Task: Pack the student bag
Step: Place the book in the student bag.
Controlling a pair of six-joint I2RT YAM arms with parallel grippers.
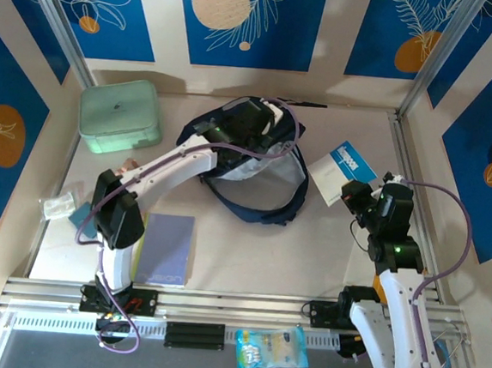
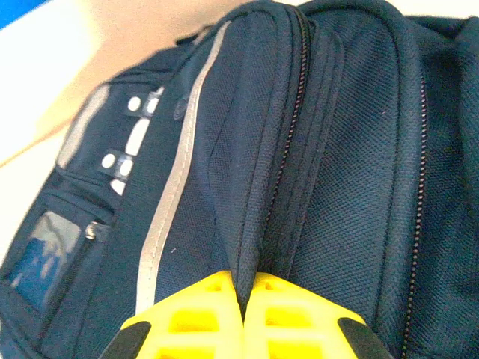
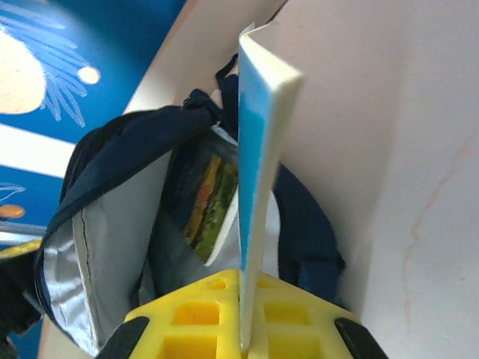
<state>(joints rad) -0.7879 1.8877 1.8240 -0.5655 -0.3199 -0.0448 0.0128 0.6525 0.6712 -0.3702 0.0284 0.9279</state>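
1. The tabletop [image 1: 266,255] carries most things. The student bag [image 1: 265,164] lies at the upper centre of the top view, near the back wall, with its mouth turned toward the right arm.
2. In the right wrist view the bag's mouth gapes at centre left. Its grey lining [image 3: 90,262] is exposed, and a book with a yellow-green cover [image 3: 208,202] lies inside.
3. The mint green box [image 1: 118,117] sits at upper left, well apart from the bag. The purple notebook [image 1: 168,248] lies at lower left beside the left arm's base.
4. The blue-and-white booklet [image 1: 344,167] is to the right of the bag and apart from it. It is seen edge-on from the right wrist.
5. The left fingers [image 2: 213,299] are fully closed, pinching a fold of navy fabric beside a zip on the bag's top. Their job appears to be holding the mouth open, so the fold should be kept lifted and taut.
6. The right fingers [image 3: 209,299] are clamped shut on the booklet's near edge.
7. The step in hand looks like sliding the booklet in. Lead with its far edge and aim for the gap between the lining and the book inside. Keep it parallel to that book so it clears the zip edge, and release only once most of it is inside.
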